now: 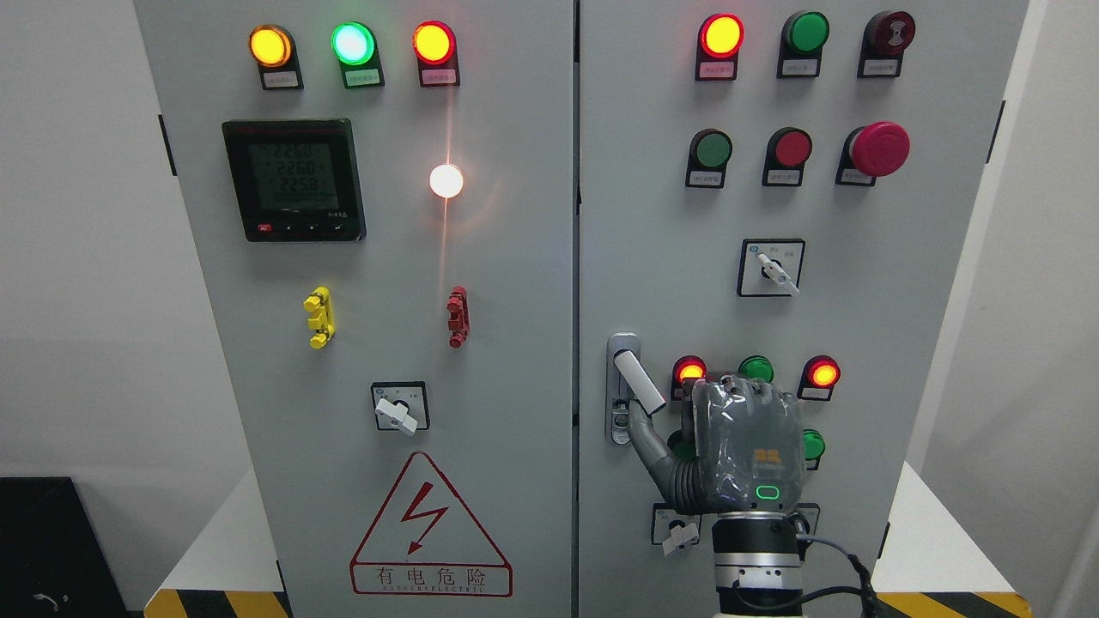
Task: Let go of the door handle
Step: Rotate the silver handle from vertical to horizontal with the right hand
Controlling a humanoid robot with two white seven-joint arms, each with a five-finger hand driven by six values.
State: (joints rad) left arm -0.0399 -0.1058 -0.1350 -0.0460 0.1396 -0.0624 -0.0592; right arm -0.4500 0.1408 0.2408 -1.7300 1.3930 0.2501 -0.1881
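Right hand [745, 446] at the right cabinet door, thumb seemingly touching the tilted door handle [638, 383], other fingers curled behind the palm, grip unclear; careless withdrawal could snag the handle or bump nearby lamps [823, 373].

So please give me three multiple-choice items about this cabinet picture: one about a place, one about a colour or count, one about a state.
1. Where is the door handle?
A. near the left edge of the right door
B. in the middle of the left door
C. above the digital meter

2. How many lamps stand in the top row of the left door?
A. two
B. three
C. five

3. How does the right hand stand toward the handle?
A. fist closed around it
B. far away at the top lamps
C. just beside it, only the thumb reaching its lower end

Key: 1 A, the handle sits next to the centre seam. 2 B, yellow, green, red. 3 C, the palm lies right of the handle.
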